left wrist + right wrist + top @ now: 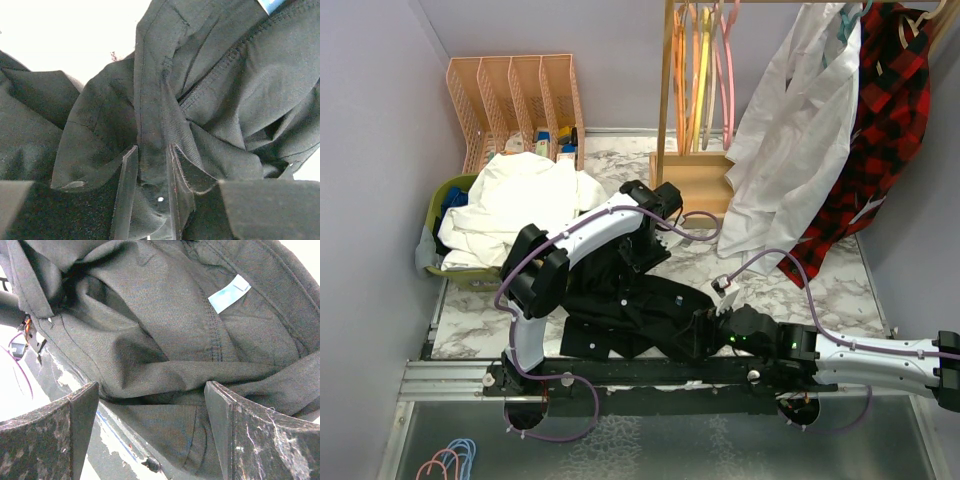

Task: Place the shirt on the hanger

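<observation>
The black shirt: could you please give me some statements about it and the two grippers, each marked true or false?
1. The shirt lies crumpled on the table. True.
2. The left gripper is open, clear of the cloth. False: it is shut on a fold of the shirt.
3. The right gripper is open. True.
4. The shirt is on the pink hanger. False: that hanger hangs on the rack, apart from the shirt.

My left arm [590, 225] reaches forward, elbow raised; my left gripper [153, 157] pinches a fold of the shirt [225, 75]. My right arm [860, 355] lies low, reaching leftward, my right gripper [151, 390] spread wide.
</observation>
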Controlling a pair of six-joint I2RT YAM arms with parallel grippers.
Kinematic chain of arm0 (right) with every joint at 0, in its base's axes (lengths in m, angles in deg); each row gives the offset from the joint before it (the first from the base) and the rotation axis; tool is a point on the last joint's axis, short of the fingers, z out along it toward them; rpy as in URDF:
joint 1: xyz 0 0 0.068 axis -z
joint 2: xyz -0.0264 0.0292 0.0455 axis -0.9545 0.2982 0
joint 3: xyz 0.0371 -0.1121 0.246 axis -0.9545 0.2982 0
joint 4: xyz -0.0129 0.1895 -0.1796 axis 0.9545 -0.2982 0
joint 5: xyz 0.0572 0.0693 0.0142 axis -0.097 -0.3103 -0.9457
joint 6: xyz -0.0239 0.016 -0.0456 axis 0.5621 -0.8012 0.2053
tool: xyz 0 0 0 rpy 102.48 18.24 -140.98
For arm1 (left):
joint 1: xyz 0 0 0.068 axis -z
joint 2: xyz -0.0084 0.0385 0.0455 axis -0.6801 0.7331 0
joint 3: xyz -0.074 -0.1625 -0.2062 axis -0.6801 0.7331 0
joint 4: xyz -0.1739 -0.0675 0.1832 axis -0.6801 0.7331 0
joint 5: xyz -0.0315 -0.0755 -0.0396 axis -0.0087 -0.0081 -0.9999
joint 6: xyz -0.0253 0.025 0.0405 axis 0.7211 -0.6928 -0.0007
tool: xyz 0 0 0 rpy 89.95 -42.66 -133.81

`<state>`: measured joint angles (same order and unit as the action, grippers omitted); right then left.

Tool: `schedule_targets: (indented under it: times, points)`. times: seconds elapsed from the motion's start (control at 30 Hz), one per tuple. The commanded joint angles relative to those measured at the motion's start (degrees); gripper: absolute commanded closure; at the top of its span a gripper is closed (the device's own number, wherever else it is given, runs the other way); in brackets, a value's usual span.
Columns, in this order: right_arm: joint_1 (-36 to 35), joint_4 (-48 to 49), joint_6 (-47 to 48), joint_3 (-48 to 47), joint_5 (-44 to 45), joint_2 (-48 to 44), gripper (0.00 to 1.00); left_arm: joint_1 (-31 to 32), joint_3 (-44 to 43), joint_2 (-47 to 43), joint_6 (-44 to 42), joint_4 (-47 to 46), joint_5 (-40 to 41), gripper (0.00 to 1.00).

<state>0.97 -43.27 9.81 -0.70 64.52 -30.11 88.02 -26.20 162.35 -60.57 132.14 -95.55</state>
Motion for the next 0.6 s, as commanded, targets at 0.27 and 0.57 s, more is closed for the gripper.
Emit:
schedule_targets:
  times: [0.27, 0.57]
  points:
    - [-0.38, -3.86, 7.43, -6.25, 5.46, -3.07, 0.12, 0.49, -9.12, -2.26, -2.38, 2.51, -2.41, 1.00]
    - [-0.31, -4.01, 21.06, -19.06, 17.49, -12.31, 0.01, 0.47, -14.85, -9.22, -2.74, 1.70, -1.77, 1.00]
